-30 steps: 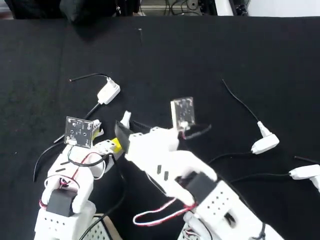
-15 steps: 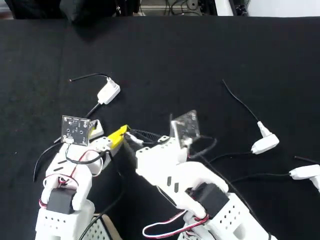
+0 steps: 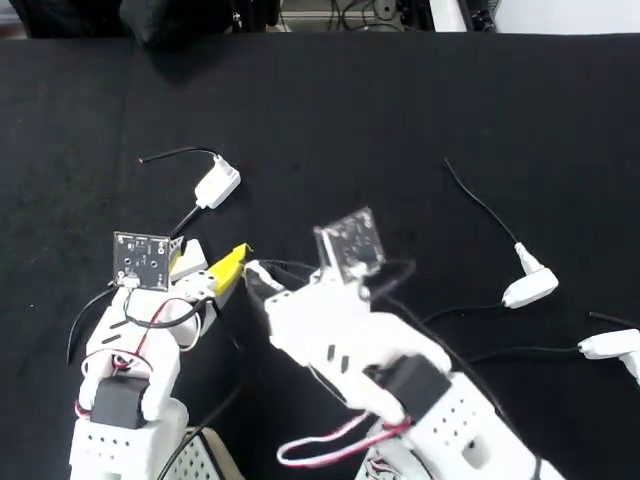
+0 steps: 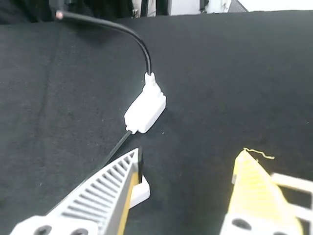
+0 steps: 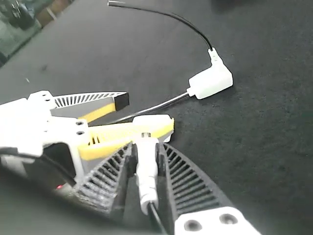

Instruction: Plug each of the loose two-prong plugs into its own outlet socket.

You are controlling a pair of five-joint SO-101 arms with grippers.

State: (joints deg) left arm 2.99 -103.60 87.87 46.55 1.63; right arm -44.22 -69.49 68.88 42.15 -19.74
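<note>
The right gripper pinches a plug lengthwise, its nose aimed at the small white socket just ahead on the desk, beside one finger of the spread left gripper.

Black table, with cables behind its far edge.

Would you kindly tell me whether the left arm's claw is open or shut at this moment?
Open. In the left wrist view, the left claw shows its grey and yellow fingertips standing wide apart.
</note>
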